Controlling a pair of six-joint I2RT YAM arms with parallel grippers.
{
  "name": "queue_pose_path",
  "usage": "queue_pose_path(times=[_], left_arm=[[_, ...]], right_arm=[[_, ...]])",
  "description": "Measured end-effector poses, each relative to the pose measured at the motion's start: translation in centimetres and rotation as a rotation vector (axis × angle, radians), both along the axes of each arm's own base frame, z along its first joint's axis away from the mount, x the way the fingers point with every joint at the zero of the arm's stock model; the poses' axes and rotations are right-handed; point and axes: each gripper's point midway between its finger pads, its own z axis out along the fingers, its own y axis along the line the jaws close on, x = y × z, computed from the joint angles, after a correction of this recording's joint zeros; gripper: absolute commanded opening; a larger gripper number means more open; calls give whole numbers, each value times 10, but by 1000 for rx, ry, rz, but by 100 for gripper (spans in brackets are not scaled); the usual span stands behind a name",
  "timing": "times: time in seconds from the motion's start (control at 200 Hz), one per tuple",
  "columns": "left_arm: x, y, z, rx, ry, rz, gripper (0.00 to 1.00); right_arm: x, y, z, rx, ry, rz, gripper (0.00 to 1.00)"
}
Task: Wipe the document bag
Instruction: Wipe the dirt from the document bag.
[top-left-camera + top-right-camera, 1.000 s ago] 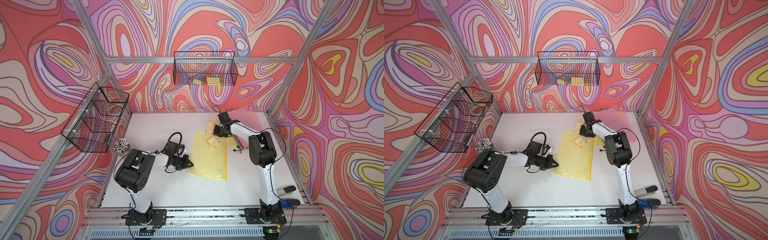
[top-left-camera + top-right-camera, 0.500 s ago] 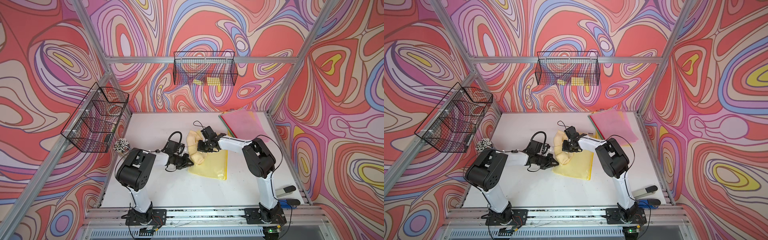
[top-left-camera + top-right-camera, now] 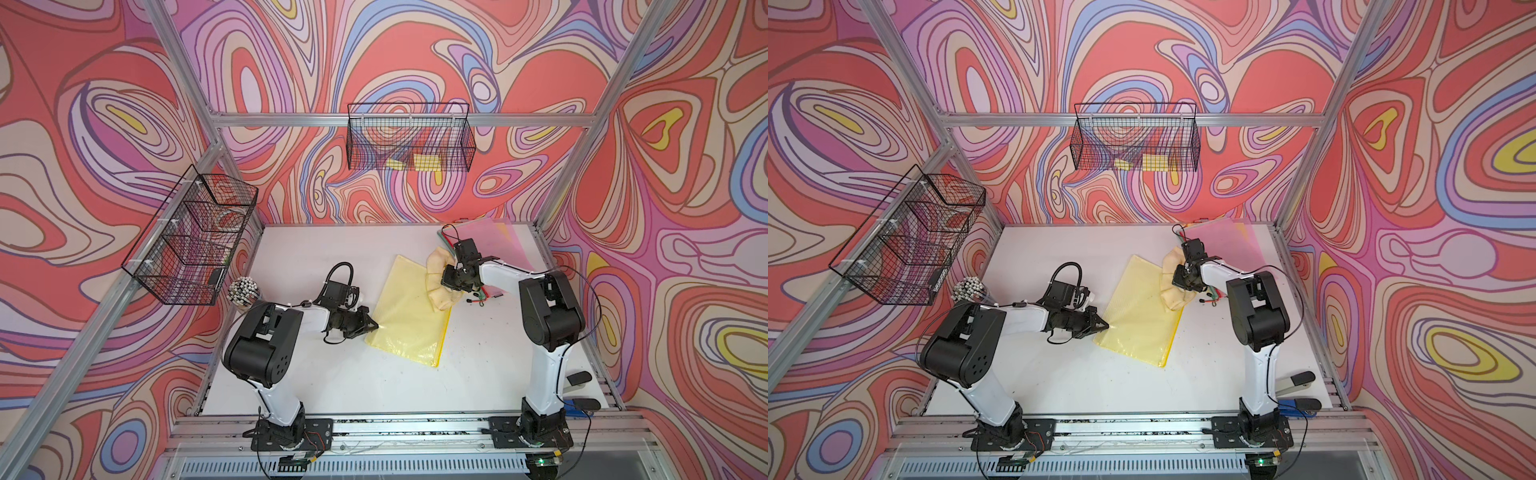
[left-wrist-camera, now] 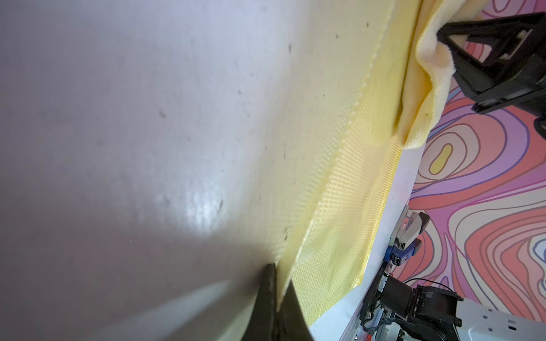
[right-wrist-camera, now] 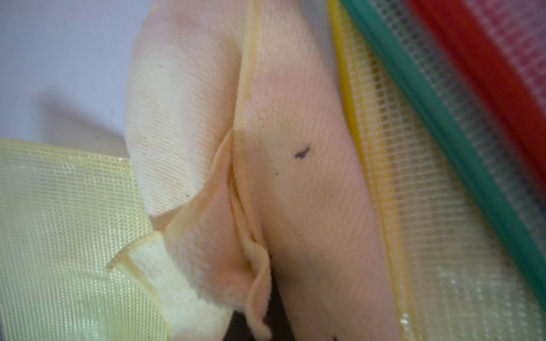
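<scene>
I have the left gripper (image 3: 372, 326) closed right down, its 2 fingers (image 4: 266, 301) pinched on the nearest edge of the yellow mesh document bag (image 3: 409, 320). The bag lies flat on the white table (image 3: 332, 374) and stretches away from those fingertips toward the right gripper (image 3: 451, 284). In the left wrist view the bag's edge runs straight into the gap between the 2 tips, so I read that as a grip on the bag itself. The right gripper is also fully closed, clamped on a bunched pale yellow cloth (image 3: 441, 297). In the right wrist view the folds gather in at its fingers, though the fingers themselves are mostly hidden by fabric. The cloth hangs below that gripper and rests on the bag's corner farthest from the left gripper, by the darker zip edge, with part of it spilling off onto the table. It carries a few small dark specks (image 5: 302, 152). Just behind the right gripper, on the side away from the left one, sits a stack of other coloured bags (image 3: 496, 245), pink on top. Their green and red zip edges (image 5: 443, 118) run just beside the cloth.
</scene>
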Motion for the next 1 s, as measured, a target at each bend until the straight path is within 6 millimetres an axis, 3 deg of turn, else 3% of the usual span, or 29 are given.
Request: queue_pose_path(times=[0.06, 0.135, 0.33, 0.381, 0.436, 0.511, 0.676, 0.781, 0.931, 1.001], left_arm=[[1, 3, 0, 2, 3, 8, 0], [2, 4, 0, 1, 4, 15, 0], [9, 2, 0, -21, 15, 42, 0], [12, 1, 0, -25, 15, 49, 0], [16, 1, 1, -28, 12, 53, 0], [17, 0, 1, -29, 11, 55, 0], [18, 1, 1, -26, 9, 58, 0], [20, 4, 1, -25, 8, 66, 0], [21, 12, 1, -24, 7, 88, 0], [20, 15, 1, -24, 7, 96, 0]], right_arm=[[-7, 16, 3, 18, 3, 31, 0], [-20, 52, 6, 45, 7, 103, 0], [-93, 182, 14, 156, 37, 370, 0], [-110, 202, 11, 186, 57, 410, 0], [-121, 211, 4, 213, 78, 425, 0], [-126, 206, -7, 232, 105, 405, 0], [-118, 182, -6, 245, 97, 349, 0], [-108, 139, -6, 232, 99, 268, 0], [-89, 56, -5, 160, 93, 101, 0], [-88, 35, -2, 130, 93, 61, 0]])
